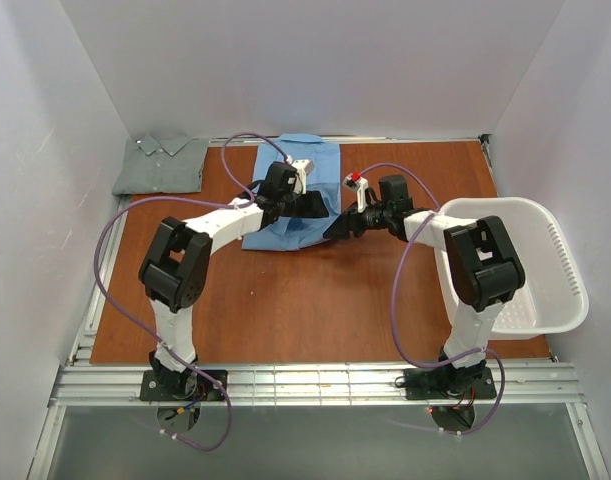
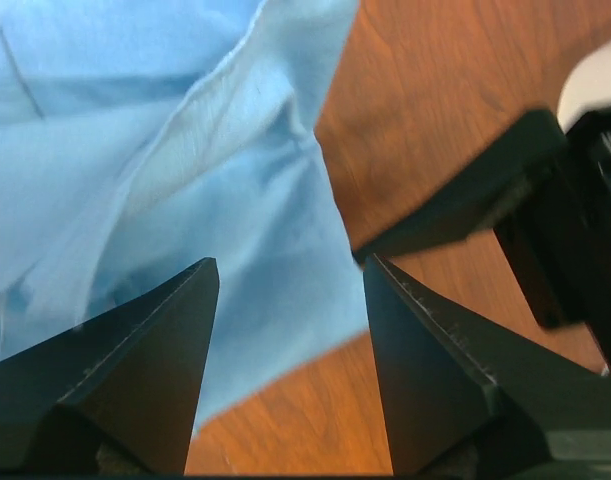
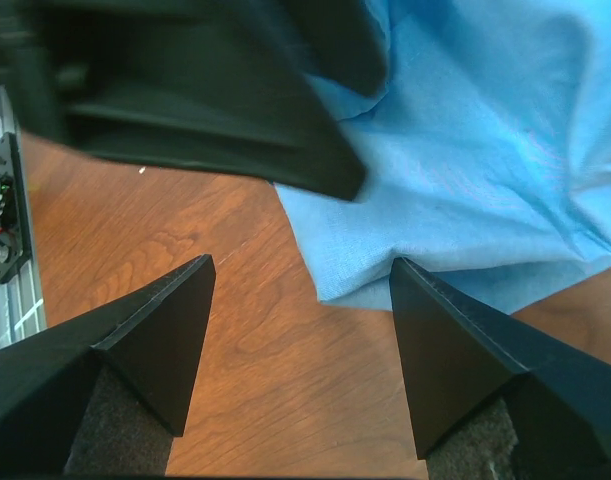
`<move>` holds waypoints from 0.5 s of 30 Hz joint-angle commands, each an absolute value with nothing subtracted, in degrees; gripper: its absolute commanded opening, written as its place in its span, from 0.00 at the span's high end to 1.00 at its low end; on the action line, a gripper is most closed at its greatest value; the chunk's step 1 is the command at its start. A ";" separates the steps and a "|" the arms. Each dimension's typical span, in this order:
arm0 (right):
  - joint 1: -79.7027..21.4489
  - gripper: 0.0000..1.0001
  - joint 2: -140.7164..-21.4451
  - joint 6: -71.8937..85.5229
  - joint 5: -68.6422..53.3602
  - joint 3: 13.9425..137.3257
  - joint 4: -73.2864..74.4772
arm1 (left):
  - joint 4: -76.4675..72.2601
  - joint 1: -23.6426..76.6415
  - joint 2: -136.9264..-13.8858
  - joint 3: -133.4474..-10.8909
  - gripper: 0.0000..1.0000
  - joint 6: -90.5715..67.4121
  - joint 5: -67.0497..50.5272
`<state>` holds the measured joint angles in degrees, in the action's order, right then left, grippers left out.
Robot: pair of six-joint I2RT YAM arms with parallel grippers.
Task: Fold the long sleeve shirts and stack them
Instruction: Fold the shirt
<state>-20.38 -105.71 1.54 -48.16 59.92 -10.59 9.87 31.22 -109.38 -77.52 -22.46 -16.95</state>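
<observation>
The light blue shirt [image 1: 323,160] lies partly folded at the far middle of the table, and its near right corner is where both grippers meet. My left gripper [image 1: 313,206] hovers over that edge; in the left wrist view the jaws [image 2: 290,262] stand apart with the blue cloth [image 2: 235,180] and its hem between them, not pinched. My right gripper [image 1: 341,224] is open just off the corner. In its wrist view the cloth's corner [image 3: 465,170] reaches the right finger, and bare wood fills most of the gap [image 3: 302,260]. The grey-green shirt [image 1: 162,165] lies folded at the far left corner.
A white plastic laundry basket [image 1: 570,270] stands at the right edge, beside the right arm. The brown wooden table [image 1: 305,300] is walled in white on three sides. The left gripper's black finger [image 3: 235,110] crosses the top of the right wrist view.
</observation>
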 commanded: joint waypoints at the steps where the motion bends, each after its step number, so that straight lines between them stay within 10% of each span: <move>1: -20.48 0.34 -106.96 1.67 -51.24 62.05 -13.01 | 9.67 31.29 -112.23 -82.26 0.44 -22.06 -16.96; 15: -20.39 0.34 -113.28 5.36 -55.45 61.79 -14.41 | 9.05 31.38 -122.52 -89.73 0.49 -24.26 -15.47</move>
<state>-20.36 -112.16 4.27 -52.58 60.36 -12.23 9.82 31.27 -122.37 -86.85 -23.68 -16.71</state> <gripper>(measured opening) 0.656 0.514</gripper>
